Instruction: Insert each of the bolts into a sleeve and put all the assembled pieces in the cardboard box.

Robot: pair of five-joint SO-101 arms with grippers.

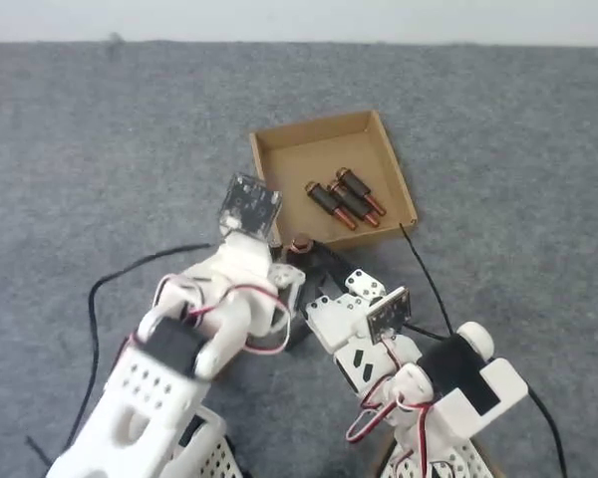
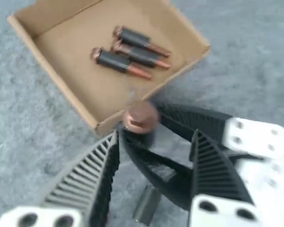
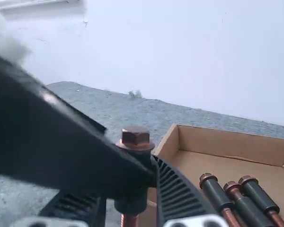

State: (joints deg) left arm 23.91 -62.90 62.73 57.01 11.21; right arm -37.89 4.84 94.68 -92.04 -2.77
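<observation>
Copper-headed bolt (image 3: 135, 138), inside its sleeve (image 3: 130, 205), stands upright, grasped by the right hand (image 1: 305, 257), just outside the near wall of the cardboard box (image 1: 324, 154). Left hand (image 2: 156, 142) is released beside it.

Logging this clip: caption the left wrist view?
Three black-sleeved copper bolts in brown cardboard box; right gripper holds fourth bolt beside it.

Grey carpet (image 1: 100, 149) underfoot, plain white wall (image 3: 180, 47) behind
</observation>
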